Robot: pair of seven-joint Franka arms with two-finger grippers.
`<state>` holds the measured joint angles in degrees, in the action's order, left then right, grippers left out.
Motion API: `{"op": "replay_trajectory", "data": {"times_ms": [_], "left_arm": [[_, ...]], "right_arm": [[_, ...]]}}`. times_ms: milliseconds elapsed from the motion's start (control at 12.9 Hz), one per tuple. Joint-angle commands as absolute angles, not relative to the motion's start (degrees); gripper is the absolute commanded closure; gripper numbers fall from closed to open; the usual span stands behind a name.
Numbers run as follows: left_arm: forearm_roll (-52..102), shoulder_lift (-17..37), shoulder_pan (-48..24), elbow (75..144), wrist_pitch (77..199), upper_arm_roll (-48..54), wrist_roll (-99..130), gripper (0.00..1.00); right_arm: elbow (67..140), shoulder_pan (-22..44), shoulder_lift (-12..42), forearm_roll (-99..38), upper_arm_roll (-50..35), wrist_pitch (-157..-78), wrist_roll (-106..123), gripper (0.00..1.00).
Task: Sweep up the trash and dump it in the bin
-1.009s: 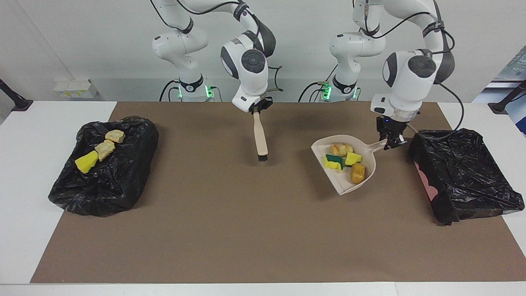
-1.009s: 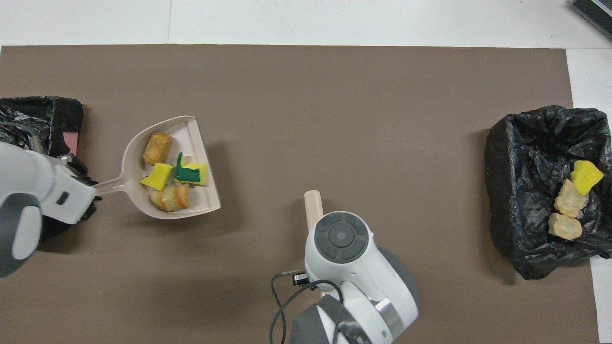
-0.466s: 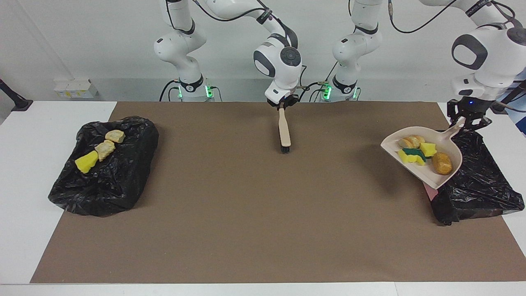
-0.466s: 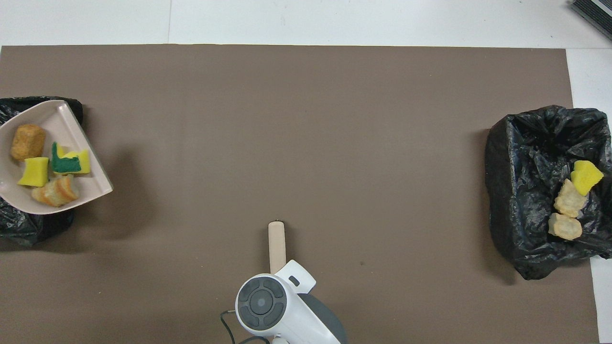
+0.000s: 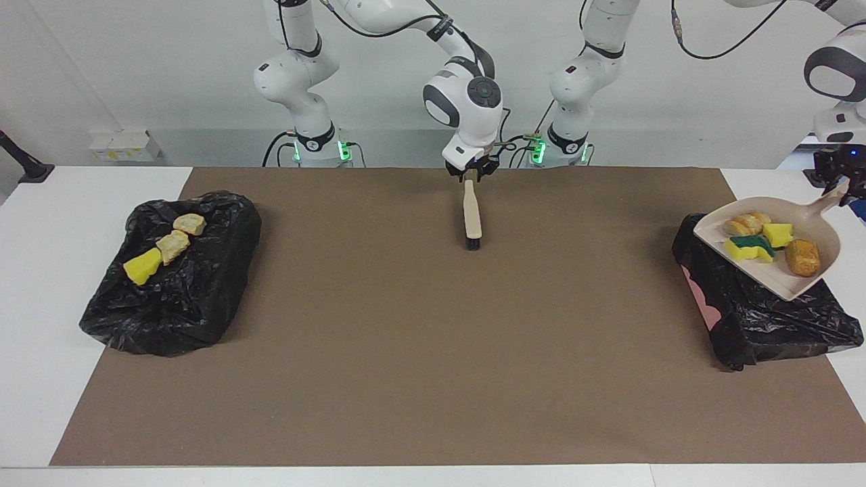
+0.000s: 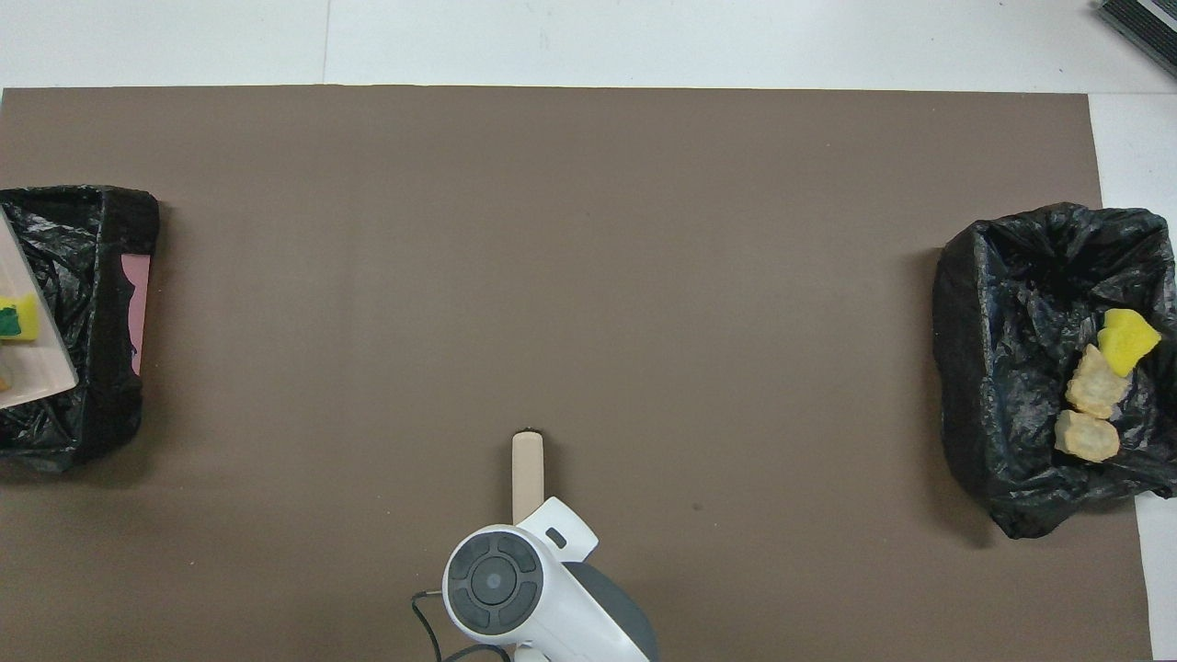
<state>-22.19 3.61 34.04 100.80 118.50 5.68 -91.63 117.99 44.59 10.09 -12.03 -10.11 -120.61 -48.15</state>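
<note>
A robotics laboratory is shown, not a home or a kitchen. Two white robot arms (image 5: 298, 74) with green lights at their bases are mounted at the edge of a white table (image 5: 40, 284), on which a plain brown mat (image 5: 419, 338) is laid as a work surface, and loose black cables (image 5: 703, 47) are hung from the arms. A bare white wall (image 5: 135, 61) with a small white socket box (image 5: 125, 145) is seen at the robots' end of the table, and no furniture or decoration of a living place is seen.
</note>
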Motion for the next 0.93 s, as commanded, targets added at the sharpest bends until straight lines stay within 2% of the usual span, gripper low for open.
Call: {"op": "replay_trajectory", "data": {"times_ms": [0,233,854], "left_arm": [[-29.5,6.68,34.19,95.63,119.87,5.98,-92.2,1.0],[-38.64,6.68,34.19,96.33,122.86,5.89,-90.97,1.0],[-55.37,5.89,32.96,96.5,126.03,5.98,-86.13,1.0]], "right_arm": [[113.66,43.42,10.72,-10.55,-10.02,-116.83,-48.52,0.0],[108.65,38.16,10.64,-7.57,-10.46,-111.37,-46.51,0.0],[97.4,21.47,9.58,-6.25,-9.93,-98.62,-22.6,0.0]]}}
